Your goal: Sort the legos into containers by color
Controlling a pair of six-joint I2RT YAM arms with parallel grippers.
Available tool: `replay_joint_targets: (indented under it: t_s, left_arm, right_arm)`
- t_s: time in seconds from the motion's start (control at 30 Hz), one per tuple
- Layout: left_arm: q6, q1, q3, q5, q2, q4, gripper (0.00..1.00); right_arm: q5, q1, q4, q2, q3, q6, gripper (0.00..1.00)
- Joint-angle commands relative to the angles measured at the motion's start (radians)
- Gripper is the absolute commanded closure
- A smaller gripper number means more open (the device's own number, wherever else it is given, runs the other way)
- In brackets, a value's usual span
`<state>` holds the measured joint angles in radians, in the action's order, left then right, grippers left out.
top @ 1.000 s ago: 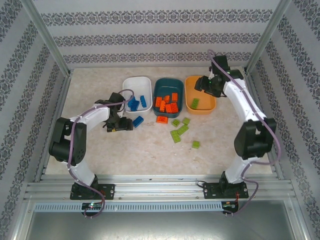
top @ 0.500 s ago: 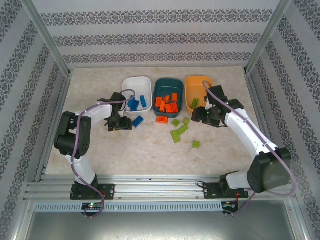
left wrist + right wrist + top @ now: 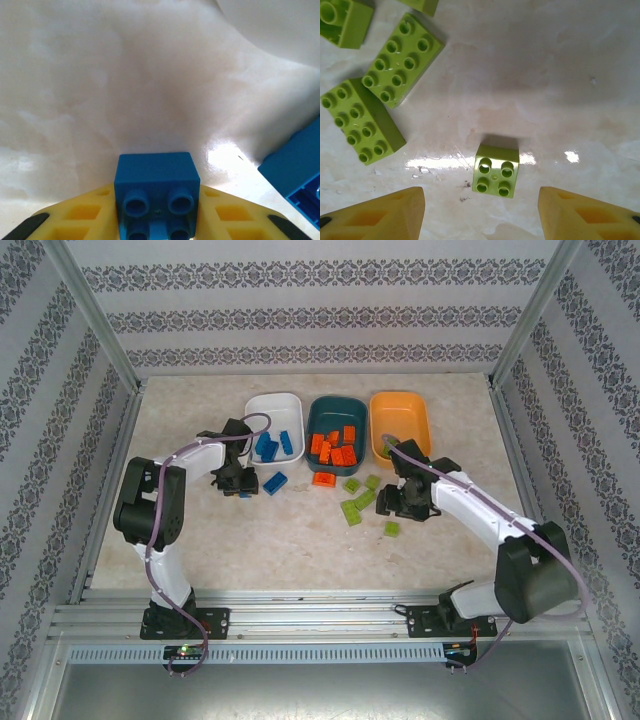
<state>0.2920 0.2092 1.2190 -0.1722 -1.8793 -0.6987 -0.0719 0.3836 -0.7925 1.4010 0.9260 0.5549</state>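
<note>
**Left arm has a blue brick in its grip; right arm is reaching for a green one**

The left fingers [image 3: 80, 220] are clenched on a small blue brick [image 3: 155, 175], one pad against each flat side. The brick sits on the counter [image 3: 200, 540] left of centre, just in front of the white tray [image 3: 255, 410]. Gripping across the smooth sides looks meant to stop the brick twisting on the short trip to that tray. A second blue brick [image 3: 275, 482] lies loose just beside it on the right.

The right fingers [image 3: 580, 210] are spread wide and hold nothing. They hover above and just behind a small green brick [image 3: 495, 170], which lies studs up and touches neither. That placement suggests a move down to it and a squeeze comes next. Of the loose green bricks [image 3: 351, 511], right of centre, this one is closest to the near edge.

Three trays stand in a row toward the far edge: white, teal tray [image 3: 318, 408], orange tray [image 3: 415, 410]. Each takes one colour, and the loose bricks lie just in front of them.

Counts:
- Blue: two outside the tray, one gripped and one loose. At least three blue bricks in the white tray [image 3: 287, 442], bunched too closely to count exactly.
- Orange-red: one loose orange-red brick [image 3: 323, 478] just in front of the teal tray. About six more lie in the teal tray [image 3: 349, 433], overlapping.
- Green: five loose on the counter. One green brick in the orange tray [image 3: 386, 444], partly behind the right arm.
</note>
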Motion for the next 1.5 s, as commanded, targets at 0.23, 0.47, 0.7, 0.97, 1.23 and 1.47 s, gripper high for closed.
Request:
replay_joint_targets:
  t_s: [0.23, 0.47, 0.7, 0.97, 1.23, 1.47]
  left_arm:
    - [0.013, -0.019, -0.107, 0.038, 0.176, 0.022, 0.73]
    - [0.010, -0.056, -0.074, 0.065, 0.342, -0.066, 0.72]
    - [-0.013, -0.057, 0.156, 0.022, 0.330, -0.140, 0.72]
    - [-0.039, -0.047, 0.406, -0.005, 0.148, -0.209, 0.72]
    - [-0.028, -0.015, 0.543, -0.042, -0.057, -0.210, 0.72]
    - [-0.033, 0.018, 0.639, -0.039, -0.181, -0.229, 0.71]
  right_arm:
    - [0.040, 0.013, 0.055, 0.122, -0.032, 0.033, 0.38]
    - [0.041, 0.019, 0.082, 0.169, -0.051, 0.040, 0.39]
    - [0.048, 0.023, 0.108, 0.212, -0.055, 0.044, 0.41]
    - [0.060, 0.022, 0.090, 0.235, -0.033, 0.042, 0.50]
    - [0.045, 0.023, 0.083, 0.238, -0.027, 0.045, 0.73]
    - [0.059, 0.023, 0.011, 0.109, -0.004, 0.056, 0.76]
